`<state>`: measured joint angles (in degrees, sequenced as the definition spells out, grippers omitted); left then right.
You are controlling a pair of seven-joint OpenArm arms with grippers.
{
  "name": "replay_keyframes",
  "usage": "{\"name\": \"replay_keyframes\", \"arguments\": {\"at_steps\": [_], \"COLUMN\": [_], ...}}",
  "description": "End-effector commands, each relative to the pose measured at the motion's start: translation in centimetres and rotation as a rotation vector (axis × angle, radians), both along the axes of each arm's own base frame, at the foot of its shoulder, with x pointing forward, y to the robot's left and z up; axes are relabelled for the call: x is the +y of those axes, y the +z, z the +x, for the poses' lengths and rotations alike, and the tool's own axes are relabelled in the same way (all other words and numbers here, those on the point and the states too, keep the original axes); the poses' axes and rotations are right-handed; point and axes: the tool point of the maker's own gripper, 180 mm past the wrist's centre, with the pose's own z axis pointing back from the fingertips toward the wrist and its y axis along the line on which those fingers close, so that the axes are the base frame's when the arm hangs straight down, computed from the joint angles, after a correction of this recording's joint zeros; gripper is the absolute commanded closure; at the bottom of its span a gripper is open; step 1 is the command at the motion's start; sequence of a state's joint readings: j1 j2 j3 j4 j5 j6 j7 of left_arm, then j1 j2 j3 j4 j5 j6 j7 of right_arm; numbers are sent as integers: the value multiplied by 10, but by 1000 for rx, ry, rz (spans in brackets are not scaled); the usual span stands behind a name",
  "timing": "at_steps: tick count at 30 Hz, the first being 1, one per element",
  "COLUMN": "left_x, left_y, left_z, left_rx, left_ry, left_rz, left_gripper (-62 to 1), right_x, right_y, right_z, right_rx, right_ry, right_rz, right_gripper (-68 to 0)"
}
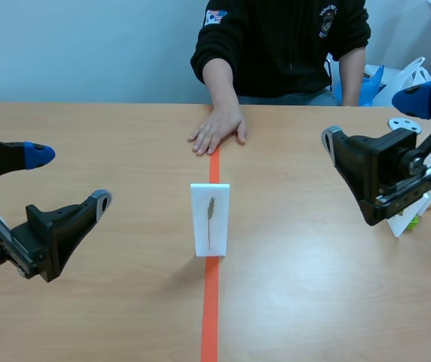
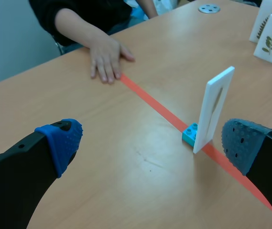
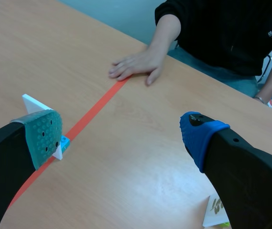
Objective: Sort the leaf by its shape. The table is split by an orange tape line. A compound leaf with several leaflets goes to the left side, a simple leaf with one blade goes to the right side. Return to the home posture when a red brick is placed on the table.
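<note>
White and thin, the leaf card stands in a turquoise brick on the tape line between your open left end effector and open right end effector, so a glancing approach could topple it.

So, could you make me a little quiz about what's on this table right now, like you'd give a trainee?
1. True or false: the white card lies flat on the table.
2. What lies at the far end of the orange tape line? A) a red brick B) a person's hand C) a cup
3. Fill in: both arms hold their jaws ____, with nothing between them.
Key: 1 false: it stands upright on the line, with a small teal brick at its foot. 2 B. 3 open.
</note>
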<state>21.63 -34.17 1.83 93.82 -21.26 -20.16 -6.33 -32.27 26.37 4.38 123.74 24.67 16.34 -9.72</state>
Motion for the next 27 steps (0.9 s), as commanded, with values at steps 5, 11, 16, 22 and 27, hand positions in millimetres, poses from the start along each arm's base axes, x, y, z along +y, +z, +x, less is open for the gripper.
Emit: {"name": "replay_keyframes", "arguments": {"at_steps": [5, 11, 16, 22, 27], "left_x": [-2, -5, -19, -41, -64], "left_y": [-15, -45, -68, -85, -94], "left_z": [8, 17, 18, 19, 26], "left_rx": [25, 68, 112, 142, 153], "left_ry": [-77, -148, -215, -281, -313], "left_rz": [15, 86, 124, 133, 108], "left_gripper": [-623, -623, -623, -623, -623], "right_x": [0, 0, 0, 0, 0], "right_y": [5, 5, 5, 5, 5], "right_z": [2, 2, 2, 2, 2], "right_rx": [-20, -20, -20, -20, -20], "right_ry": [9, 9, 9, 9, 9], "right_rz": [0, 0, 0, 0, 0], "right_gripper": [-506, -506, -506, -506, -506]}}
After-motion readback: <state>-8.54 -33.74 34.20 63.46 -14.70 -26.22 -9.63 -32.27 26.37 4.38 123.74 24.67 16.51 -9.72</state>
